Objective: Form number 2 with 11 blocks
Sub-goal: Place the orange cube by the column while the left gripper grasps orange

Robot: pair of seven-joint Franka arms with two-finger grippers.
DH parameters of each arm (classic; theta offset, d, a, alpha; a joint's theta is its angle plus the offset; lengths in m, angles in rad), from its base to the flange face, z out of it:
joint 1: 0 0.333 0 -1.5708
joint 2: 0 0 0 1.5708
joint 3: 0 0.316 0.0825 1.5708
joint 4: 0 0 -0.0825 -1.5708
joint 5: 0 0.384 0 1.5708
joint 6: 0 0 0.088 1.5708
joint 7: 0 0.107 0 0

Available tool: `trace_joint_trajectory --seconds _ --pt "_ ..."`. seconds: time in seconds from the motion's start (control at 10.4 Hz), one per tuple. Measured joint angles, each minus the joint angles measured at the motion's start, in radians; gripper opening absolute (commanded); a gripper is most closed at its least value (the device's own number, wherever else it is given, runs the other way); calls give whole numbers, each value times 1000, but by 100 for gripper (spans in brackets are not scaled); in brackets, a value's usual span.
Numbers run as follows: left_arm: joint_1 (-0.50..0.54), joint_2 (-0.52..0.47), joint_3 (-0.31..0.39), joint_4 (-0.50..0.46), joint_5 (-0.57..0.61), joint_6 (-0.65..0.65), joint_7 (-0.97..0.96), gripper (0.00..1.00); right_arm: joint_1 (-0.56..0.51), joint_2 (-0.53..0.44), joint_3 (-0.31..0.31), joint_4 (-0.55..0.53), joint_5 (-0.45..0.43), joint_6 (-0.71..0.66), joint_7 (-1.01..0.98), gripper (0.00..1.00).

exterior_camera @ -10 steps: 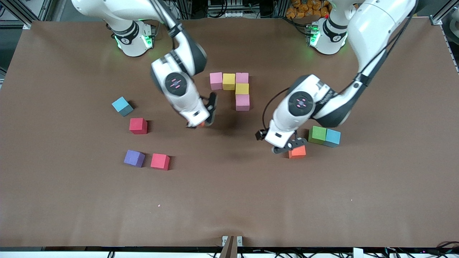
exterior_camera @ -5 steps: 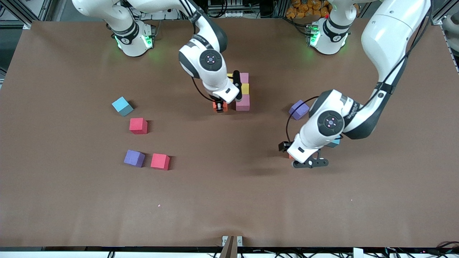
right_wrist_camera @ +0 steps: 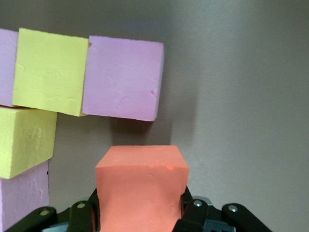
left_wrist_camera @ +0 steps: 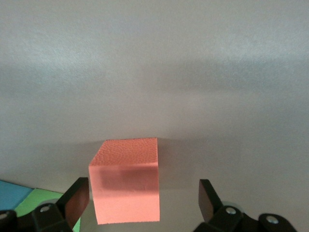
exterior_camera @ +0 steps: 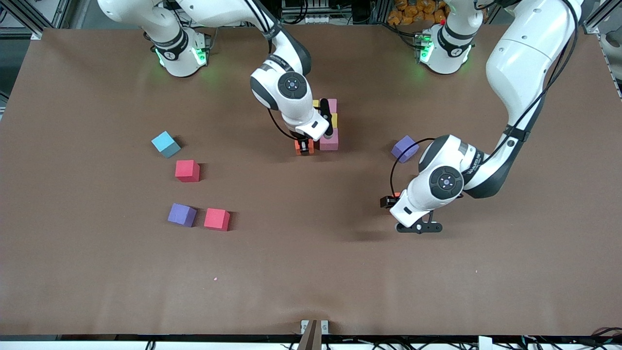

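Right wrist view settles what I care about: my right gripper (right_wrist_camera: 140, 212) is closed on an orange block (right_wrist_camera: 141, 186), and the pink block (right_wrist_camera: 123, 79) at the corner of the number 2 (exterior_camera: 328, 121) lies straight ahead of it, with a strip of bare table between; the yellow block (right_wrist_camera: 26, 140) and another pink one (right_wrist_camera: 24, 198) sit to one side of the held cube, so the open slot is the one beside that lower pink block; from the front camera the right gripper (exterior_camera: 304, 146) has the orange cube low, just beside the pink block (exterior_camera: 329, 141) that ends the started column, toward the right arm's end of the table; I judge a small nudge toward that pink block closes the gap; meanwhile my left gripper (left_wrist_camera: 144, 205) is spread wide around a second orange block (left_wrist_camera: 126, 188) without touching it; it stands on the table, closer to the left-hand finger in the left wrist view.
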Motion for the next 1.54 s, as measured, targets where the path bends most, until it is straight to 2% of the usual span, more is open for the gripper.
trace_joint_trajectory --seconds 0.67,0.87,1.15,1.35,1.54 --pt "-3 31 30 2 0 1 -43 100 43 22 1 -32 0 72 20 51" --pt "-5 45 30 2 0 1 -98 83 44 30 2 -33 0 90 20 51" --pt "-7 59 30 1 0 1 -208 79 44 33 2 -33 0 97 35 51" --pt "-16 59 30 2 0 1 -324 73 44 34 2 -33 0 99 52 51" --pt "-24 57 29 3 0 1 -390 72 44 34 2 -33 0 100 56 54"
